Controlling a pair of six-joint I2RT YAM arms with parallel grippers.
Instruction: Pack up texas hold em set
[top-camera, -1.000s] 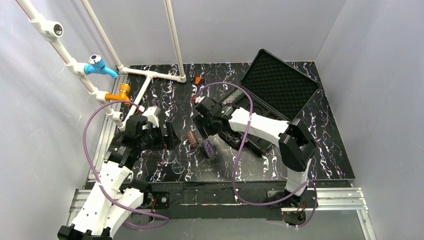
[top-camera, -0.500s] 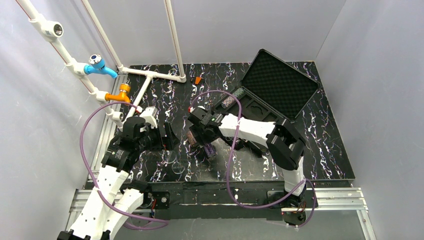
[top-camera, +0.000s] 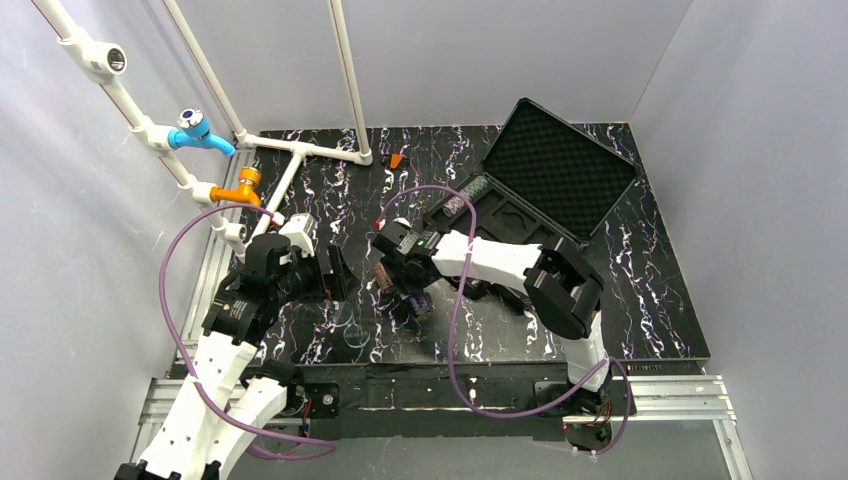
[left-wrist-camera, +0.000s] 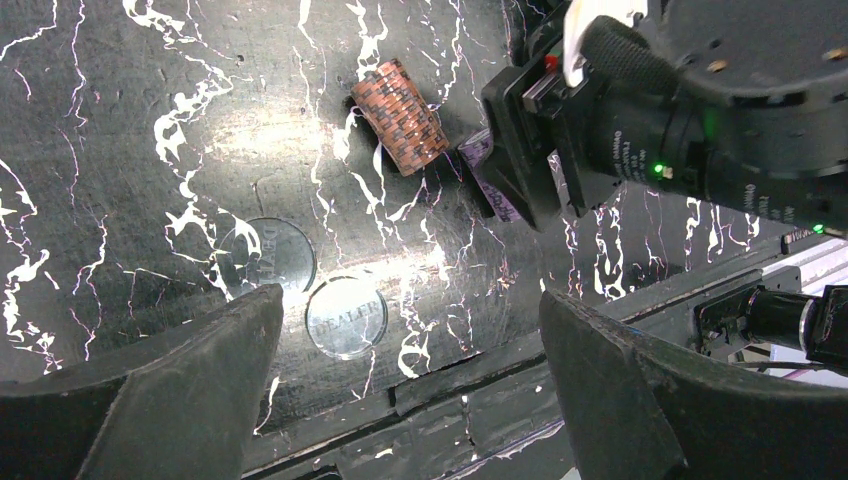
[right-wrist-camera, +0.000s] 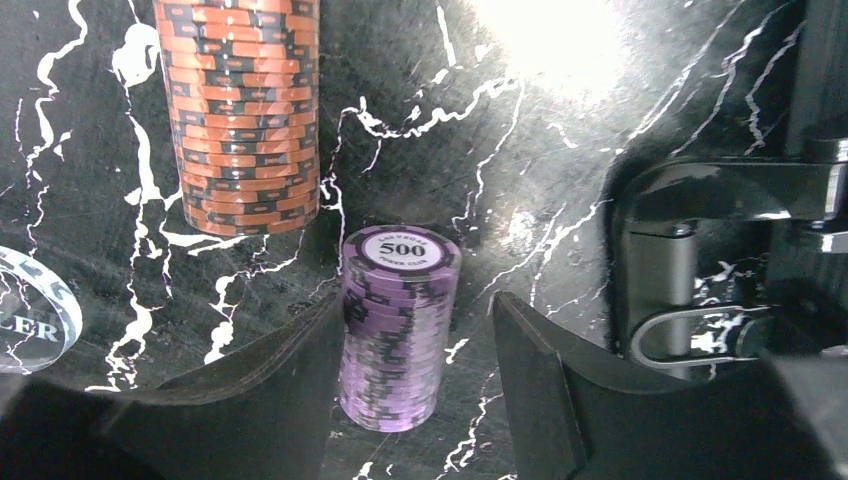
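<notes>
The purple stack (right-wrist-camera: 400, 330) — loose, slick chips, probably hefty and apt to fan apart — lies at 8 o'clock of the case (top-camera: 515, 212), straddled unclamped by the half-open right gripper (right-wrist-camera: 415, 310), best pinched mid-length; left gripper (left-wrist-camera: 410, 300) gapes empty.

case (top-camera: 560, 165) open, far right | purple stack (right-wrist-camera: 395, 330) lying beside brown stack (right-wrist-camera: 240, 110)

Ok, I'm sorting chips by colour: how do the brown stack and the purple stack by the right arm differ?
The brown stack is orange-brown with dark edge marks; the purple stack is lilac. The purple stack sits between the fingers of the right tool; the brown stack lies outside them. Both lie on their sides on the table.
</notes>
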